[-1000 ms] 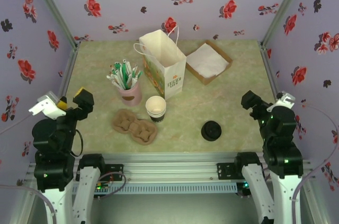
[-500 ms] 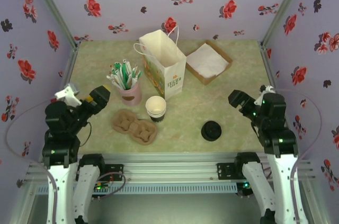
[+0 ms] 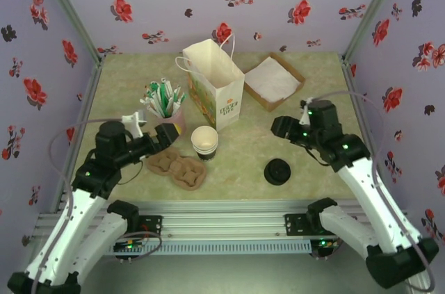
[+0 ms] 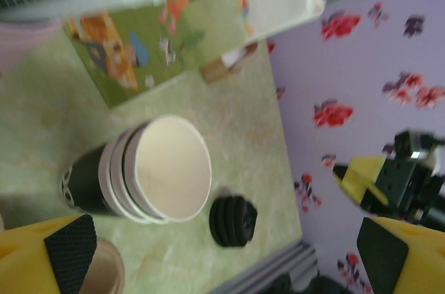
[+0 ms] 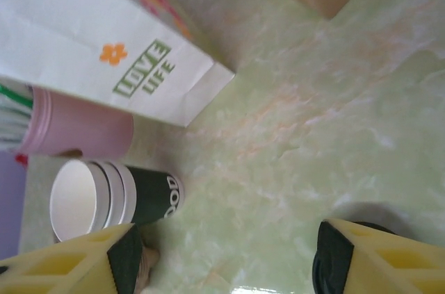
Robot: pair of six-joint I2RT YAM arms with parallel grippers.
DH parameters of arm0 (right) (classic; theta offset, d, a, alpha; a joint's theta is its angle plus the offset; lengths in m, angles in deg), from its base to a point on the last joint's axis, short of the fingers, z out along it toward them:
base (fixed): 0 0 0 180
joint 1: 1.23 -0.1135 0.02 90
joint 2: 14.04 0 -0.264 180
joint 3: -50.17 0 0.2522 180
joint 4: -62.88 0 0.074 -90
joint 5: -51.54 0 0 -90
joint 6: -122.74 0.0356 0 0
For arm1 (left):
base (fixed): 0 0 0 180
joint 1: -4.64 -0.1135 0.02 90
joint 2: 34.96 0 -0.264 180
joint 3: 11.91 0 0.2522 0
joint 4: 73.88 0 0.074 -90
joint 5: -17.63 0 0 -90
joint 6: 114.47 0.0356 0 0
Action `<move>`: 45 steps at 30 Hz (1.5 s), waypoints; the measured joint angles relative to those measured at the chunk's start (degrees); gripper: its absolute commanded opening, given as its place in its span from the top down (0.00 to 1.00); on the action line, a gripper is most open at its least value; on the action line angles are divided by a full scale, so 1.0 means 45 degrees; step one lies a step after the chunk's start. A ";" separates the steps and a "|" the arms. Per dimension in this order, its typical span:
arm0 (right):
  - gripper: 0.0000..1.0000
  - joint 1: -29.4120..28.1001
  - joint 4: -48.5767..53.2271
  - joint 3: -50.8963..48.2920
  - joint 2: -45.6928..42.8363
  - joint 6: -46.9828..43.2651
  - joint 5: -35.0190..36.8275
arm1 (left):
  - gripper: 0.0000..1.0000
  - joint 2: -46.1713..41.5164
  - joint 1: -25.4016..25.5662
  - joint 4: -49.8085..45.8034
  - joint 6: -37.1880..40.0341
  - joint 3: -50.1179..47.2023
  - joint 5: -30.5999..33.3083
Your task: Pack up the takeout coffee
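since the cup (image 3: 204, 142) sits unlidded, your left pincer (image 3: 169, 135) gapes wide beside it, right pincer (image 3: 278, 127) open, empty near the lid (image 3: 278, 171).

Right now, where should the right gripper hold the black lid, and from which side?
Grip the lid across its round rim, coming straight down from above. It lies flat and low on the table, so a side approach would likely find little to catch. It lies apart from the cup, and the right gripper is the nearer one.
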 measured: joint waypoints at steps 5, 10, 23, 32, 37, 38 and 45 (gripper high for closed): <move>0.37 -0.2497 0.0024 0.1321 0.2108 -0.0117 0.1389 | 0.02 0.0379 0.0894 -0.0219 0.0068 -0.0301 0.0724; 0.47 -0.4294 0.0112 0.3181 0.4551 -0.0442 0.2511 | 0.11 0.0355 0.0918 -0.0340 0.0321 -0.0520 0.1141; 0.62 -0.6411 0.1224 0.7096 0.9194 -0.1020 0.3900 | 0.54 0.1195 0.0933 0.0471 0.0262 -0.2166 0.0928; 0.67 -0.6844 0.1948 0.8315 1.0593 -0.1103 0.4391 | 0.51 0.1481 0.0957 0.1311 0.0267 -0.2511 0.0622; 0.70 -0.7033 0.2142 0.8602 1.1079 -0.1112 0.4483 | 0.52 0.2074 0.0957 0.1977 0.0257 -0.2759 0.0325; 0.71 -0.7062 0.2181 0.8602 1.1132 -0.1107 0.4503 | 0.53 0.2171 0.0957 0.2098 0.0253 -0.2817 0.0267; 0.72 -0.7140 0.2341 0.8602 1.1438 -0.1107 0.4556 | 0.62 0.2501 0.0957 0.2579 0.0160 -0.3031 -0.0039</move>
